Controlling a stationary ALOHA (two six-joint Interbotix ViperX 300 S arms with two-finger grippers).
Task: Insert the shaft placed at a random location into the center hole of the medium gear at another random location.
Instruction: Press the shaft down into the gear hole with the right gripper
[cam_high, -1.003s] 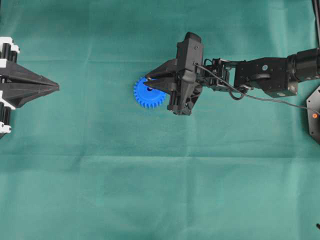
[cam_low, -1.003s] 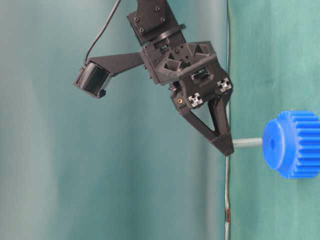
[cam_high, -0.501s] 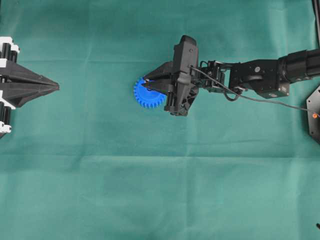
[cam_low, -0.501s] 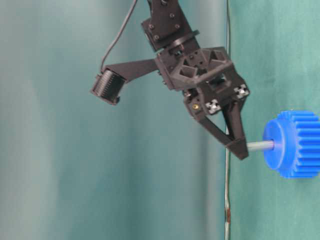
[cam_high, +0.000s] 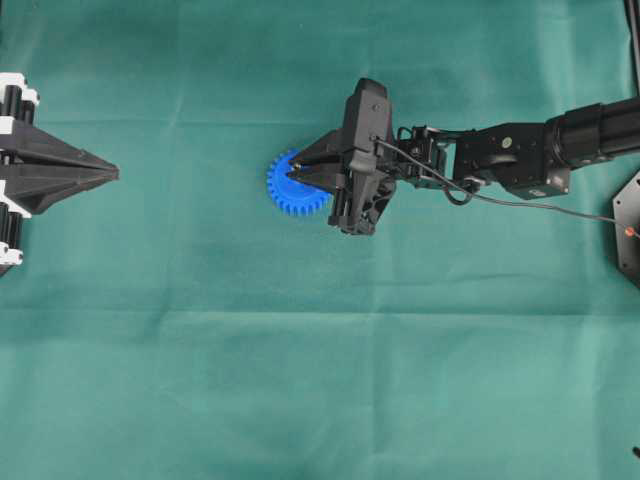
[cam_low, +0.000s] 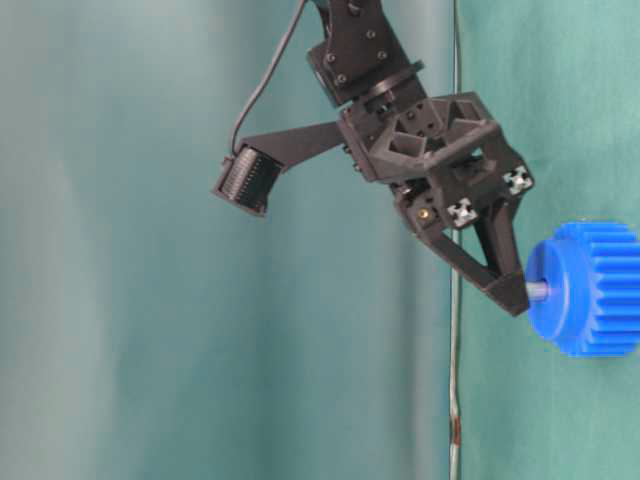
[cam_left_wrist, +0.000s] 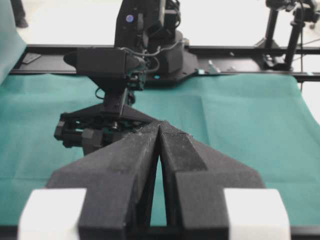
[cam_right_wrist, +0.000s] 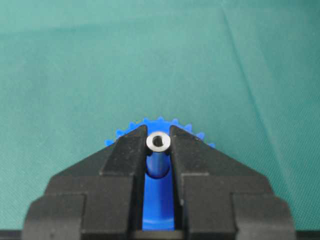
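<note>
The blue medium gear (cam_high: 290, 190) lies flat on the green cloth; it also shows in the table-level view (cam_low: 590, 290) and the right wrist view (cam_right_wrist: 159, 200). My right gripper (cam_high: 297, 169) is shut on the shaft (cam_right_wrist: 158, 142), a small silvery pin standing upright over the gear's hub. In the table-level view only a short stub of the shaft (cam_low: 538, 291) shows between the fingertips (cam_low: 512, 297) and the hub, so most of it sits in the center hole, which is hidden. My left gripper (cam_high: 112, 175) is shut and empty at the far left, far from the gear.
The right arm (cam_high: 510, 155) reaches in from the right with a cable. A black mount (cam_high: 628, 225) sits at the right edge. In the left wrist view the right arm (cam_left_wrist: 120, 65) stands ahead of my left gripper (cam_left_wrist: 159, 125).
My right gripper has moved down towards the gear with the shaft. The exposed length of shaft between fingertips and hub has shrunk to a short stub. The left arm has not moved.
</note>
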